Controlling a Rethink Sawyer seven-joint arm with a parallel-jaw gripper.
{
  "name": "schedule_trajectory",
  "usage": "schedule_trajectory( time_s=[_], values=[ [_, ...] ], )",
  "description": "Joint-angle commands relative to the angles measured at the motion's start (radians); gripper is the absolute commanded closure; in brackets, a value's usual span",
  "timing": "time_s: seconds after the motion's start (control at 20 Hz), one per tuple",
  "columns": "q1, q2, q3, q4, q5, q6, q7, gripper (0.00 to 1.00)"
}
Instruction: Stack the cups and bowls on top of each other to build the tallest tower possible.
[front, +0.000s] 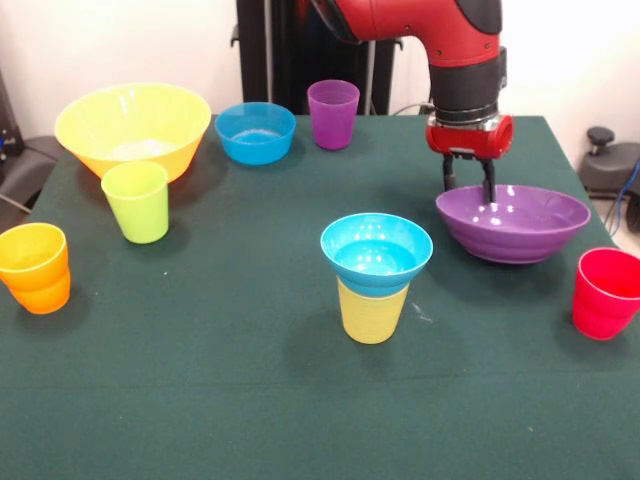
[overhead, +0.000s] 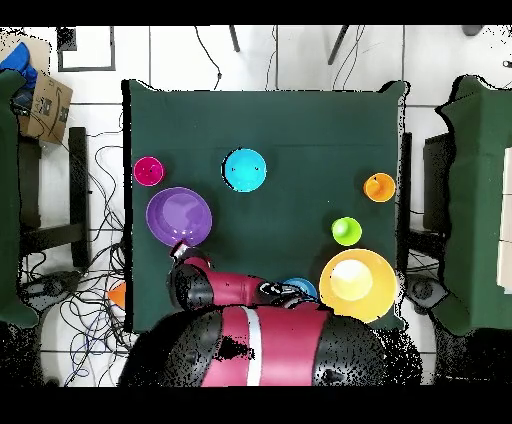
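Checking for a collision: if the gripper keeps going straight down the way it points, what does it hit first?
Most likely the far rim of the purple bowl; the gripper points down with its fingers apart at that rim, though depth is unclear.

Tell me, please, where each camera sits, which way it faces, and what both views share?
Front view: sits across the table, facing the robot; the red arm descends to the end effector at the purple bowl's far rim.
Overhead view: above the table, looking straight down; arm and base fill the bottom edge.
Shared: purple bowl, the blue bowl seated on the yellow cup, the red cup.
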Motion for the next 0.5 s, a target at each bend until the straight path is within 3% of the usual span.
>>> schedule_trajectory(
  time_s=[0.05,0.4,0.45,0.5],
  values=[
    [0.030,0.012,-0.045,-0.113,0.082,0.021,0.140,0.00],
    [0.053,0.007,-0.069,-0.114,0.082,-0.008,0.144,0.00],
    [0.057,0.005,-0.073,-0.114,0.078,-0.015,0.150,1.00],
    [0.057,0.005,-0.074,-0.113,0.079,-0.016,0.152,1.00]
  ],
)
